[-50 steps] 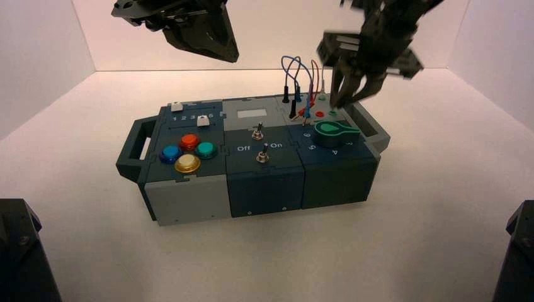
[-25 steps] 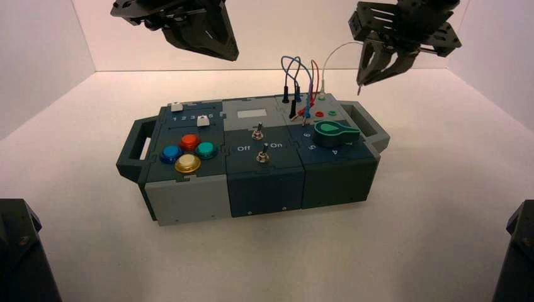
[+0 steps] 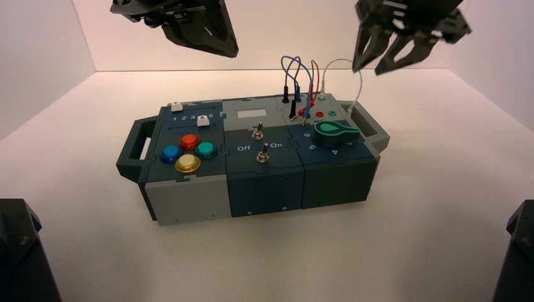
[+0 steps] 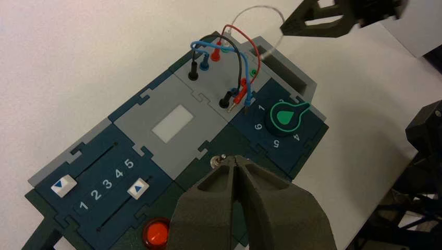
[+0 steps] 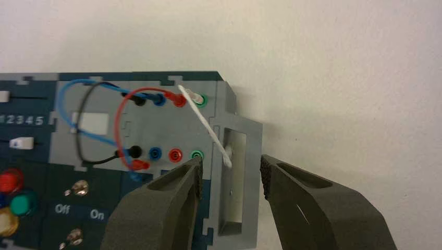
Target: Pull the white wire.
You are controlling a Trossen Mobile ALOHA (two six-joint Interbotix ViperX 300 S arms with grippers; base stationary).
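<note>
The white wire (image 3: pixel 343 61) arches above the back right corner of the box (image 3: pixel 189 198). One pale plug (image 5: pixel 197 97) sits at the back green socket. The wire's other end (image 5: pixel 228 159) hangs loose in the opening of the box's right handle (image 3: pixel 371 126), and the front green socket (image 5: pixel 196 154) is bare. My right gripper (image 3: pixel 371 66) hovers open above that handle, holding nothing, its jaws wide apart (image 5: pixel 231 169) on either side of the loose plug tip. It also shows in the left wrist view as the right gripper (image 4: pixel 333 21). My left gripper (image 4: pixel 237 161) is shut, high over the box's middle (image 3: pixel 208 31).
A blue looped wire (image 3: pixel 296 66), a red wire (image 5: pixel 122 112) and a black wire (image 5: pixel 78 125) stand plugged beside the white one. A green knob (image 3: pixel 334 131), two toggle switches (image 3: pixel 258 132), coloured buttons (image 3: pixel 187 154) and sliders (image 4: pixel 107 182) fill the rest of the box. White walls enclose the table.
My right gripper rose from the socket row with the white wire's front end, then opened. That end dropped loose by the right handle. The left arm stayed still.
</note>
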